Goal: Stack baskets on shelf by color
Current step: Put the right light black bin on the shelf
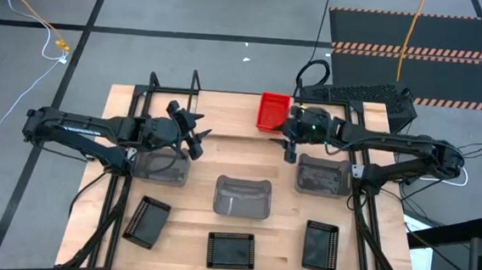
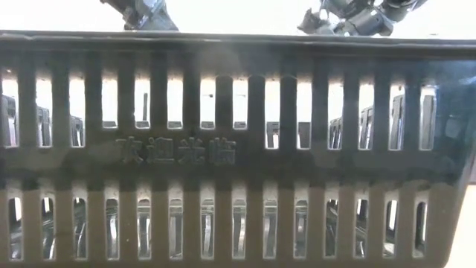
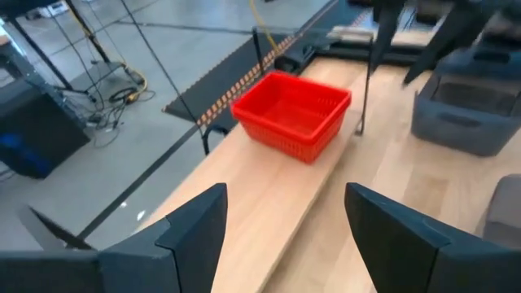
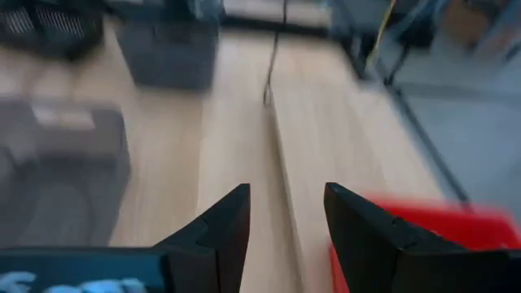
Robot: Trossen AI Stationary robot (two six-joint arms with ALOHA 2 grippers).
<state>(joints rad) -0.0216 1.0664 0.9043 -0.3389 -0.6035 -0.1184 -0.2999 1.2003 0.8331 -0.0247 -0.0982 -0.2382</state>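
Observation:
A red basket [image 1: 272, 112] stands on its base on the shelf [image 1: 226, 110], the light board along the table's far edge; it also shows in the left wrist view as the red basket [image 3: 293, 114]. My left gripper [image 1: 196, 137] [image 3: 285, 195] hovers open over the shelf's left part, left of the red basket. My right gripper [image 1: 290, 150] [image 4: 286, 195] is open just near of the red basket [image 4: 431, 232]. Three grey baskets [image 1: 162, 165] [image 1: 242, 195] [image 1: 323, 175] sit mid-table. Three black baskets [image 1: 146, 222] [image 1: 231, 249] [image 1: 320, 244] sit along the near edge.
Thin black shelf uprights [image 1: 153, 85] [image 3: 370, 65] stand at the board's ends. In the low view the middle black basket [image 2: 238, 149] fills the picture and hides the table behind it. A dark keyboard [image 1: 354, 95] lies beyond the table's near right corner. Bare shelf board [image 3: 269, 212] lies ahead of the left gripper.

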